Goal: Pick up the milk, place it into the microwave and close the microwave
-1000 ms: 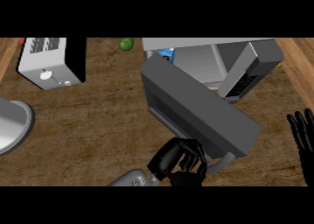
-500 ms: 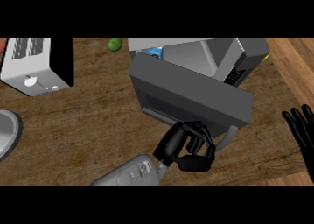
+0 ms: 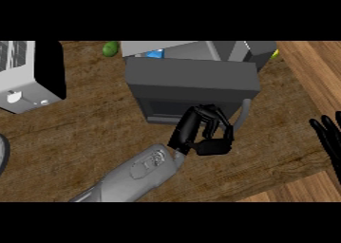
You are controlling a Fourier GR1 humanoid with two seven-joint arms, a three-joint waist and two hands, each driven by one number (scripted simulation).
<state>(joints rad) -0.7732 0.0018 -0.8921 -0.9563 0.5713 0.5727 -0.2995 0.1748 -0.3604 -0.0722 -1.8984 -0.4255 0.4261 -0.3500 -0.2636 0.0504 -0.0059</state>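
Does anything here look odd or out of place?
Nothing spilled or broken. The microwave door is only partly swung shut, with the left hand against it. A blue-and-white carton peeks out behind it.

Even, flat light, soft shadows on the counter [image 3: 96, 123], no glare.

Microwave [image 3: 201, 52] interior mostly hidden behind door [image 3: 192, 83]; only blue scrap visible above door. Toaster [image 3: 22, 71] left of microwave cut off by edge.
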